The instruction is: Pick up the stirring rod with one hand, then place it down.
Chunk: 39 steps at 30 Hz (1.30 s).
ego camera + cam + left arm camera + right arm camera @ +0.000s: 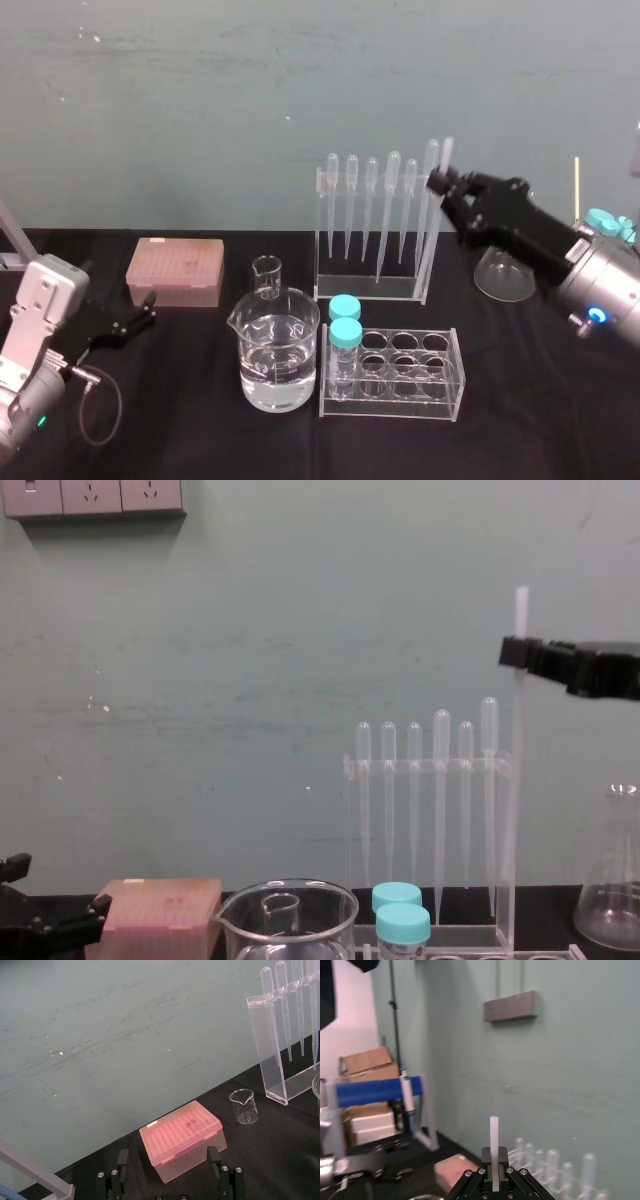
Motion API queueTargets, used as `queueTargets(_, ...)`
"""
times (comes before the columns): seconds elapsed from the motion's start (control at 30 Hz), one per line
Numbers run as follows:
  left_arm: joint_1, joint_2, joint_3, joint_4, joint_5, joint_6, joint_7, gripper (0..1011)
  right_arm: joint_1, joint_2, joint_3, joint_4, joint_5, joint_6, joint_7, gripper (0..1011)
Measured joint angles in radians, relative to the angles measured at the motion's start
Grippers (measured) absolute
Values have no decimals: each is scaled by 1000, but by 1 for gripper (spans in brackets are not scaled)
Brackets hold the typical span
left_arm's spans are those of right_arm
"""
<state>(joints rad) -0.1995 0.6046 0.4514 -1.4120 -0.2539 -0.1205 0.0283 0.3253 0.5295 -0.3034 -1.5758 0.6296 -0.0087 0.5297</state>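
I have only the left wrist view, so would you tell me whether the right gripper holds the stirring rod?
Observer: Yes, the right gripper is shut on the stirring rod near its top end.
Operator: Is the rod upright?
Observer: Nearly upright, at the right end of the pipette rack, its lower end down by the rack's base.
Operator: What is under that arm?
Observer: A clear conical flask stands on the table there; the left gripper sits open, low at the far left.

The right gripper [516,652] clamps the upright stirring rod [515,780] near its top. It stands beside the pipette rack's [430,766] right end, toward the table's [545,920] right edge.
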Motion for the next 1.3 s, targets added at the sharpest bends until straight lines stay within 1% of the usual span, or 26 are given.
queueTargets(0.03, 0, 0, 0, 0, 0, 0, 0, 1000, -2, 4, -9, 2, 5, -1, 16, 68)
queueTargets(0.13, 0, 0, 0, 0, 0, 0, 0, 1000, -8, 8, -24, 7, 11, -1, 32, 68)
queueTargets(0.27, 0, 0, 0, 0, 0, 0, 0, 1000, -12, 9, -39, 18, 12, -5, 36, 69)
queueTargets(0.43, 0, 0, 0, 0, 0, 0, 0, 1000, -8, 4, -53, 47, -4, -33, 37, 68)
queueTargets(0.67, 0, 0, 0, 0, 0, 0, 0, 1000, 13, -12, -73, 90, -26, -47, 47, 68)
queueTargets(0.97, 0, 0, 0, 0, 0, 0, 0, 1000, 31, -26, -90, 133, -41, -41, 52, 68)
queueTargets(1.3, 0, 0, 0, 0, 0, 0, 0, 1000, 27, -31, -92, 144, -40, -17, 46, 68)
